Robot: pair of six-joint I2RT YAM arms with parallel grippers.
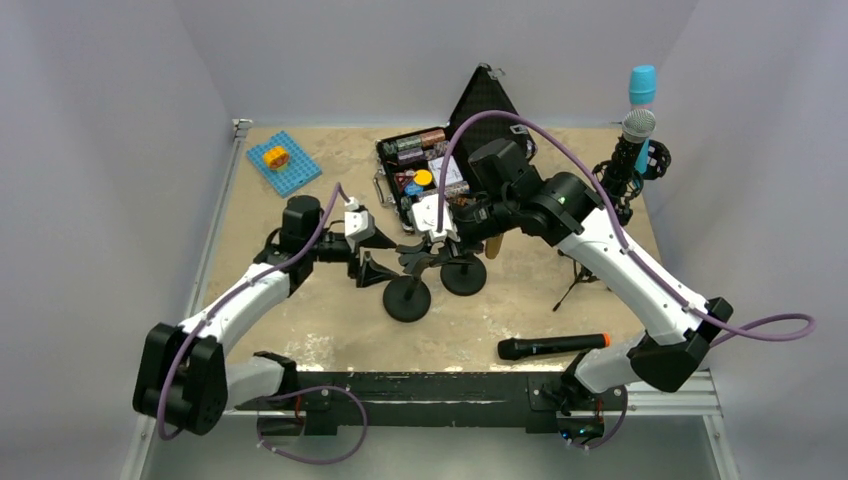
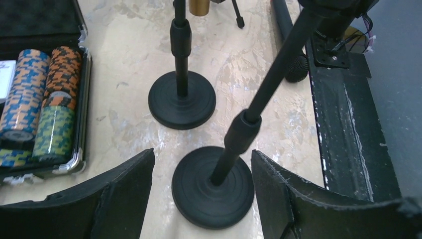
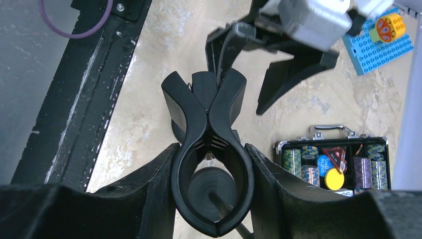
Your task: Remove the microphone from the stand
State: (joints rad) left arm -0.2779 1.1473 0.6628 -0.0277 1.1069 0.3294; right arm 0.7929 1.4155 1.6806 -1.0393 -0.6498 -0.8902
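Right gripper (image 3: 210, 149) is clenched on a black spring clip (image 3: 208, 114), one finger pressed against each flank. Through the clip's ring I can see a round black base below it. The left gripper (image 2: 203, 159) is held well above the table with its jaws spread toward the pole of a stand (image 2: 213, 186), but short of it. That stand's pole slants up toward the right gripper.

Everything else I'll place by the poker chip case (image 1: 487, 100), which sits open at the back of the table (image 1: 300, 330) with its lid propped up. The stand is a little way in front of the case, and the other stand (image 2: 181, 97) is beside it, nearer the case.

The microphone (image 1: 553, 346), black with an orange tail, lies flat well in front of the case and off to the right, close to the near edge and apart from both stands. Well to the right of the case, a silver-headed mic (image 1: 638, 127) is perched upright on a tripod. To the left of the case lies a blue studded plate (image 1: 290, 170) with a yellow block (image 1: 275, 156) on it.
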